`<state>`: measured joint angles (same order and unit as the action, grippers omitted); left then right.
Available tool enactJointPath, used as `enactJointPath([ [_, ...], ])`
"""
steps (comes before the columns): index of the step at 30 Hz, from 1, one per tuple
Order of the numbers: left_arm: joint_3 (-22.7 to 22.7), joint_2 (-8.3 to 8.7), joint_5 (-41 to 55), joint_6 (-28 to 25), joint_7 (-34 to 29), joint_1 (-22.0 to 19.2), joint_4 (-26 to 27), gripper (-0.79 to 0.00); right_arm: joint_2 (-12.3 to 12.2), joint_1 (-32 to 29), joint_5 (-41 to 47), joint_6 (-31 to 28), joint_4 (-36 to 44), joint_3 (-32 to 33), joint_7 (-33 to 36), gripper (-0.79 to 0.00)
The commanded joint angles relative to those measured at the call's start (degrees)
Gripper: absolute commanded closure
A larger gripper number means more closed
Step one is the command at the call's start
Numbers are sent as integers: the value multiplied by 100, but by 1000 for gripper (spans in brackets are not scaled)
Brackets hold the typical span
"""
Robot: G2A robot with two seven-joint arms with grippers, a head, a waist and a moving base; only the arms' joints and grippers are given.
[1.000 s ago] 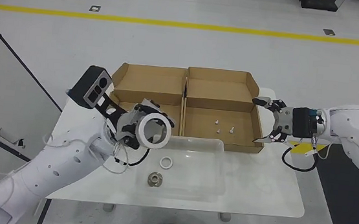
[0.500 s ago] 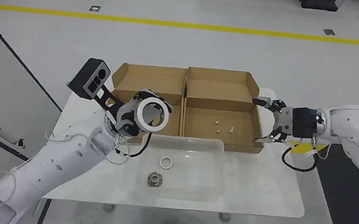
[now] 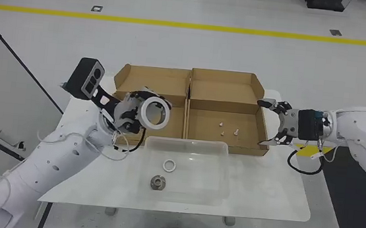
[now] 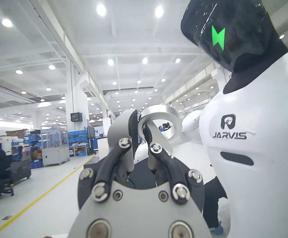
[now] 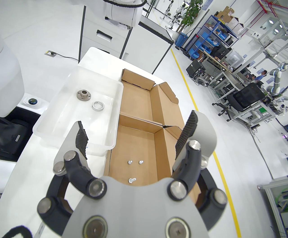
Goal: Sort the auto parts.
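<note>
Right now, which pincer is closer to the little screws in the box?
Right. The right pincer hovers open at the outer edge of the cardboard box, beside the screws. The left pincer holds a big ring over the neighbouring box, farther away.

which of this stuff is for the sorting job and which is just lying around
Job: large ring in left gripper; small ring; flanged hub; clear bin; screws; cardboard boxes.
Lying around: cabinet; yellow floor line.
</note>
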<state>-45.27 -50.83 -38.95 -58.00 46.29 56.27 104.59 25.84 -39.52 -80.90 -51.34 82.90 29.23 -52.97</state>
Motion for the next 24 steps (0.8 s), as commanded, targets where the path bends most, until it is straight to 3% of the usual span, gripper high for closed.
enactJointPath([
  [1, 32, -33, 410, 0, 0, 21, 243, 0, 0, 0, 0, 0, 0, 0, 0, -785],
  [14, 241, -331, 1854, 0, 0, -29, 1056, 0, 0, 0, 0, 0, 0, 0, 0, -785],
  [19, 245, -396, 1628, 0, 0, 10, 844, 0, 0, 0, 0, 0, 0, 0, 0, -785],
  [24, 213, -345, 1076, 0, -1, 25, 420, 0, 0, 0, 0, 0, 0, 0, 0, -785],
])
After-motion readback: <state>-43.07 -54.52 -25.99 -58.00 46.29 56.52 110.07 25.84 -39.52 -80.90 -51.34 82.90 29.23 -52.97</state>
